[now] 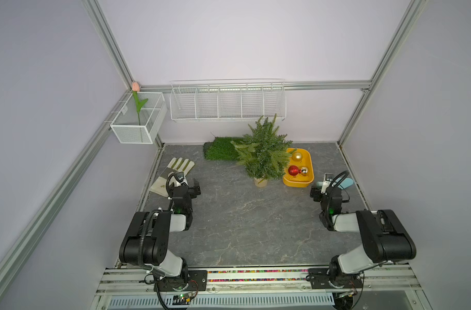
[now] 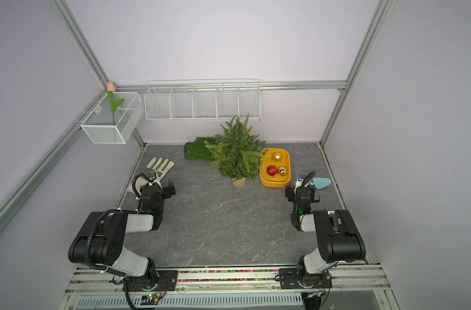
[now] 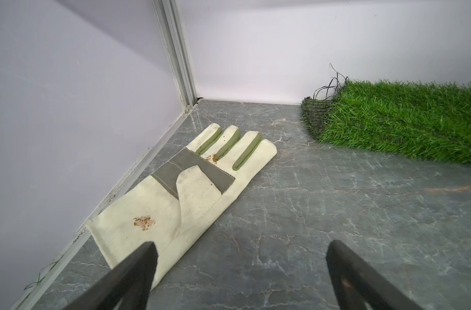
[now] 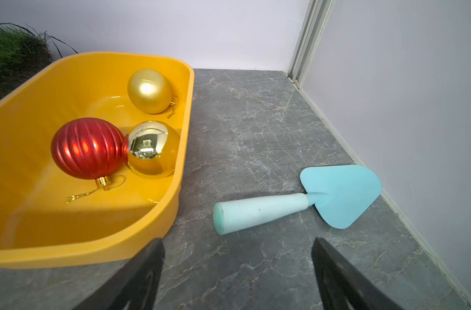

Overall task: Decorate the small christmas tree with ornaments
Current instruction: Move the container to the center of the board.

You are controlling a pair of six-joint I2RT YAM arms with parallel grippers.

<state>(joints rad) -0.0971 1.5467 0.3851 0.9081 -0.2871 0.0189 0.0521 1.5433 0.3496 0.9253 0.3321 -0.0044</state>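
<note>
The small christmas tree (image 1: 263,153) (image 2: 238,153) stands upright at the back middle of the table on its beige base. Right beside it a yellow tray (image 1: 298,183) (image 4: 81,241) holds the ornaments: a gold bauble (image 4: 149,91), a ribbed red one (image 4: 88,147) and a mirror-like gold one (image 4: 152,149) touching the red. My right gripper (image 4: 237,239) (image 1: 321,189) hovers open and empty just in front of the tray's near right corner. My left gripper (image 3: 242,243) (image 1: 187,185) is open and empty at the left side, far from the tree.
A cream work glove (image 3: 191,188) lies flat by the left wall under my left gripper. A green grass mat (image 1: 221,151) sits behind the tree. A light blue trowel (image 4: 309,201) lies near the right wall. A wire shelf (image 1: 227,100) and a mesh box with a tulip (image 1: 137,118) hang above.
</note>
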